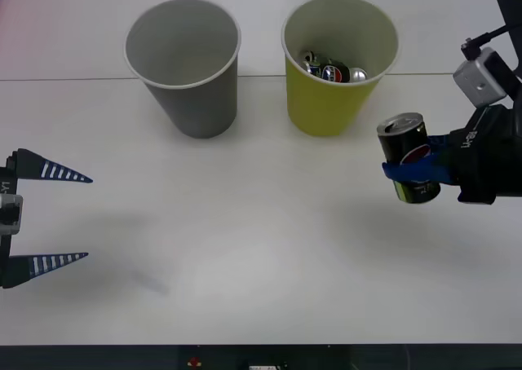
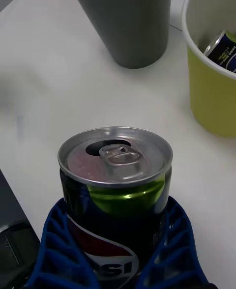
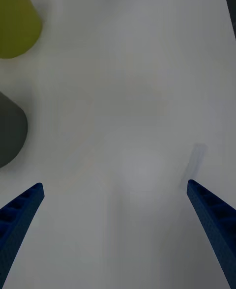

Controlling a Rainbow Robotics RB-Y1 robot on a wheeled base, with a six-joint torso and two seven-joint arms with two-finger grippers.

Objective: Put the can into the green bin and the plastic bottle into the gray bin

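My right gripper is shut on a black Pepsi can, held upright to the right of the green bin; its blue fingers clasp the can on both sides. It looks lifted off the table. Other cans lie inside the green bin. The gray bin stands left of the green one and looks empty. My left gripper waits open at the table's left edge. The plastic bottle is out of view.
The white table stretches wide and bare in front of both bins. In the left wrist view the green bin and gray bin show at the edge, beyond the open fingers.
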